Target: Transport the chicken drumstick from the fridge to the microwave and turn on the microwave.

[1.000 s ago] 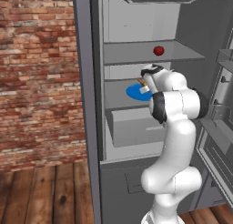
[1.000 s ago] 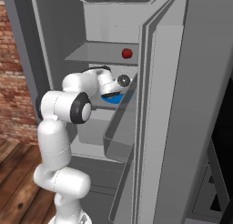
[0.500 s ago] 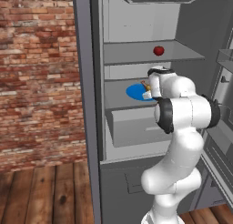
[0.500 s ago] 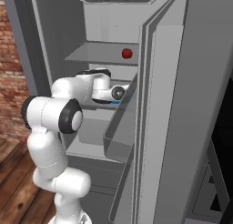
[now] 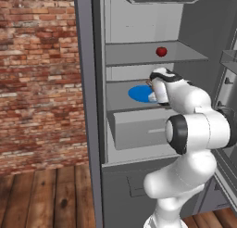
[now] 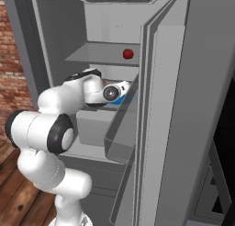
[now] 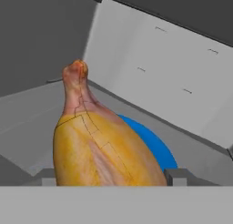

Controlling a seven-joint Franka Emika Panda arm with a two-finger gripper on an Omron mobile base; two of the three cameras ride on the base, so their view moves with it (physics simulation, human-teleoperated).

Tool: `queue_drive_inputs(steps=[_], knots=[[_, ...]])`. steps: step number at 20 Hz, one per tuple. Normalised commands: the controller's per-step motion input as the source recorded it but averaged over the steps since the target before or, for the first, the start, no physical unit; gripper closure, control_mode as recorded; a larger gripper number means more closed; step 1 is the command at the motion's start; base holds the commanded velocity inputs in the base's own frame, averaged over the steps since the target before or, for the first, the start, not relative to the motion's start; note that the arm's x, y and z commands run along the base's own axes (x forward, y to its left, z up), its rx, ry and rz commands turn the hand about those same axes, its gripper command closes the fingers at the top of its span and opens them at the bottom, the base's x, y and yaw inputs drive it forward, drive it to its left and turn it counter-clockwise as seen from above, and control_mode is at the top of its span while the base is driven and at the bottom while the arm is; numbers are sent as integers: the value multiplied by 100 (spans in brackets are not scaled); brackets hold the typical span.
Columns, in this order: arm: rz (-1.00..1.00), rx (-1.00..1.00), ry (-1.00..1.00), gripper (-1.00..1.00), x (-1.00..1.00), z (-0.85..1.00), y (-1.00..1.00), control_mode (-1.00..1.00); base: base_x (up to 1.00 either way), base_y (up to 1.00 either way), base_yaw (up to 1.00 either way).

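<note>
With the fridge (image 5: pixel 92 106) open, the chicken drumstick (image 7: pixel 98 145) is held off its blue plate (image 5: pixel 139 92) between the clenched tips of the tool (image 7: pixel 109 176), so transport and microwave start remain.

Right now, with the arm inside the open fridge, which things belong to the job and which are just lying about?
Part of the job:
chicken drumstick, held off the plate between the closed tool's fingertips
fridge, door open

Just lying about:
blue plate under the drumstick
red round fruit on the shelf above
drawer below
</note>
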Motion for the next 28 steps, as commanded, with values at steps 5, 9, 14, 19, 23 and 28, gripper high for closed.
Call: queue_drive_inputs(steps=[5,9,14,19,23,28], knots=[[0,-12,3,100,-63,54,0,-100,0,0,0],[0,-13,5,100,-67,70,0,-100,0,0,0],[0,-13,11,100,-59,77,0,-100,0,0,0],[0,-10,20,100,-57,79,0,-100,0,0,0],[0,-7,26,100,-58,72,0,-100,0,0,0],[-1,-2,15,100,-67,45,13,-100,0,0,0]])
